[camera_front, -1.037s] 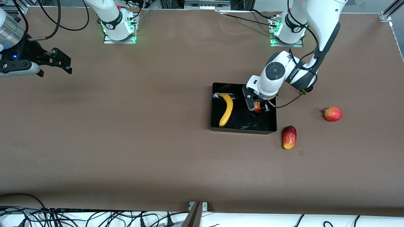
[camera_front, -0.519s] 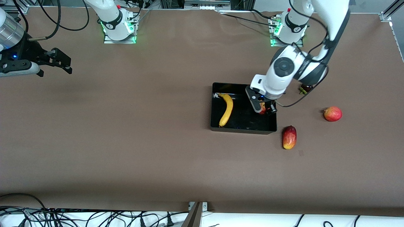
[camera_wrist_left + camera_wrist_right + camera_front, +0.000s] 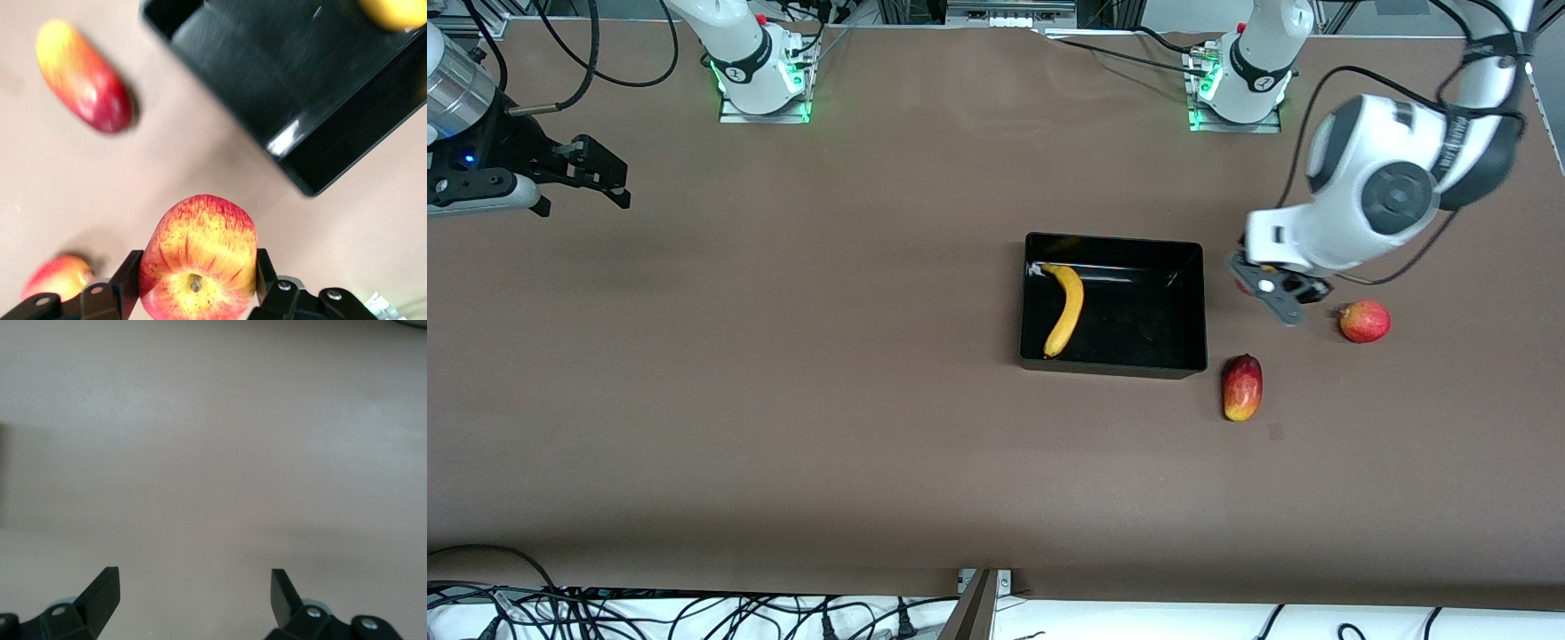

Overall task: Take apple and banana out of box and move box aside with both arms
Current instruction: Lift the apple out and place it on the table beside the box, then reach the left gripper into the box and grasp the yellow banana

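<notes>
In the front view the left gripper (image 3: 1272,289) hangs over bare table just outside the box (image 3: 1113,360), at the left arm's end of it, with only a sliver of red showing between its fingers; the round pinkish fruit (image 3: 1364,321) lies close beside the gripper and the mango (image 3: 1242,387) nearer the camera than it. The banana (image 3: 1064,308) lies in the box, along the wall toward the right arm's end. The right gripper (image 3: 596,173) waits, well apart from all this, over the table at its own arm's end. The left wrist view settles the grip: the fingers (image 3: 127,280) are clamped on either side of the apple (image 3: 198,260), carried above bare table. The right wrist view shows that gripper's fingers (image 3: 100,590) spread wide over empty tabletop. So the apple's removal looks half done; the next move likely calls for lowering it onto a free patch clear of both loose fruits, then letting go.
</notes>
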`<state>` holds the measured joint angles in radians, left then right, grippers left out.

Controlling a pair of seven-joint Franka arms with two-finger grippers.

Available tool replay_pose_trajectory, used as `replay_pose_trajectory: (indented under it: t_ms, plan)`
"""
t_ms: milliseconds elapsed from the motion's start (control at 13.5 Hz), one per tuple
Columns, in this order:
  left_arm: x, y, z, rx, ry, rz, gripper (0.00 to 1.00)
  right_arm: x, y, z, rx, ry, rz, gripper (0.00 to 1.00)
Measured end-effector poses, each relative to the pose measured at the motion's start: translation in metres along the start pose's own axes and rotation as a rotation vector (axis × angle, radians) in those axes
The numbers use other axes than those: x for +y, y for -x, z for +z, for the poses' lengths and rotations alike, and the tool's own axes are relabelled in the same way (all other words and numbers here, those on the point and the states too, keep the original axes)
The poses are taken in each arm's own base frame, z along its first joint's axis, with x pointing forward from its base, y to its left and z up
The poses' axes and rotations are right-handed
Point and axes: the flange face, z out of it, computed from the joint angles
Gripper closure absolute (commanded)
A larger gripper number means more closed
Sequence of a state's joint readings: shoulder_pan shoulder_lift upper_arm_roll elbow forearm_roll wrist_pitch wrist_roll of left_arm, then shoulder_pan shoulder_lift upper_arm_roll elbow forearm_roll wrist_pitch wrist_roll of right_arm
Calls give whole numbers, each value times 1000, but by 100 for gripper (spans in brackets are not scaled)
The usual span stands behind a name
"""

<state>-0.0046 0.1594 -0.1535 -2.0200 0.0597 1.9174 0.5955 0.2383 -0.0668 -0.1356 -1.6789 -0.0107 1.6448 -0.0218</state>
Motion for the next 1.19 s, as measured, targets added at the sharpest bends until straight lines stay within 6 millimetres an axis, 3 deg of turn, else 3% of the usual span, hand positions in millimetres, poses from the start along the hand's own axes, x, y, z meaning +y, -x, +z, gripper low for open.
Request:
replay_pose_trajectory:
  t_ms: [148, 370, 444, 519, 593, 815, 1037, 1185]
  plan:
    - [-11, 6, 55, -4, 17, -21, 87, 0, 0, 0, 0, 0, 0, 0]
    - [0, 7, 129, 23, 12, -7, 76, 0, 0, 0, 0, 0, 0, 0]
    - [3, 9, 141, 15, 9, 4, 60, 0, 0, 0, 0, 0, 0, 0]
    - [4, 9, 146, 12, -3, 17, 17, 0, 0, 0, 0, 0, 0, 0]
    - [4, 7, 148, 12, -16, 29, 0, 0, 0, 0, -1, 0, 0, 0]
    - [4, 3, 138, 29, -40, 40, 0, 0, 0, 0, -1, 0, 0, 0]
    - [-2, -1, 80, 46, -72, 14, 0, 0, 0, 0, -1, 0, 0, 0]
    - [12, -17, 31, 55, -69, -88, 0, 0, 0, 0, -1, 0, 0, 0]
